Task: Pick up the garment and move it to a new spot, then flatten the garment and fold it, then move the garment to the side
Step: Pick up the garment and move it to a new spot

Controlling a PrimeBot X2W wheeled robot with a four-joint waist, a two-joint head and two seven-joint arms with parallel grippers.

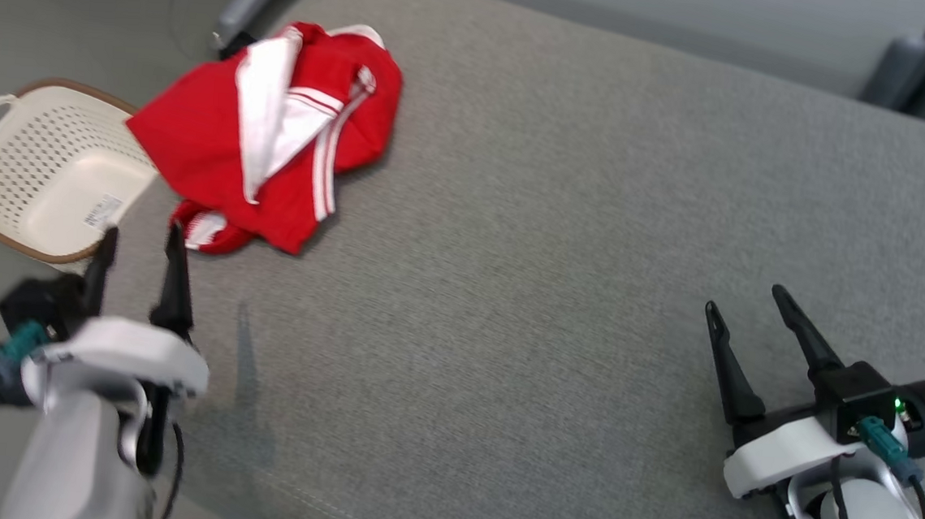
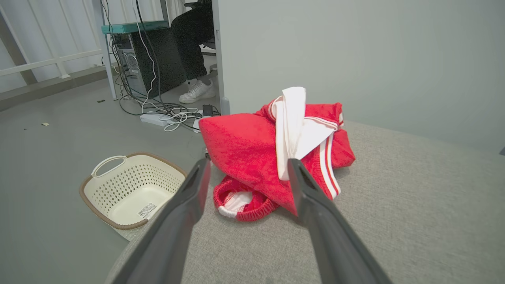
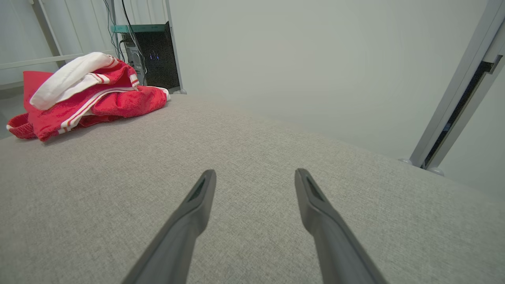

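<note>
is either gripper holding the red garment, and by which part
Nothing is held. The left gripper and right gripper are both open and empty; the red and white garment lies crumpled on the grey cushion.

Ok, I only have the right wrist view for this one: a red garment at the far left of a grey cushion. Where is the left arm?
Observer: The left gripper is just short of the garment, pointing at it with jaws open, near an elastic cuff.
Operator: Is there anything beside the cushion on that side?
Observer: A cream basket with a brown rim stands on the floor right next to the cushion, close to the garment.
Operator: Anything in it?
Observer: A label sticker lies on its bottom; I see no clothes inside.
</note>
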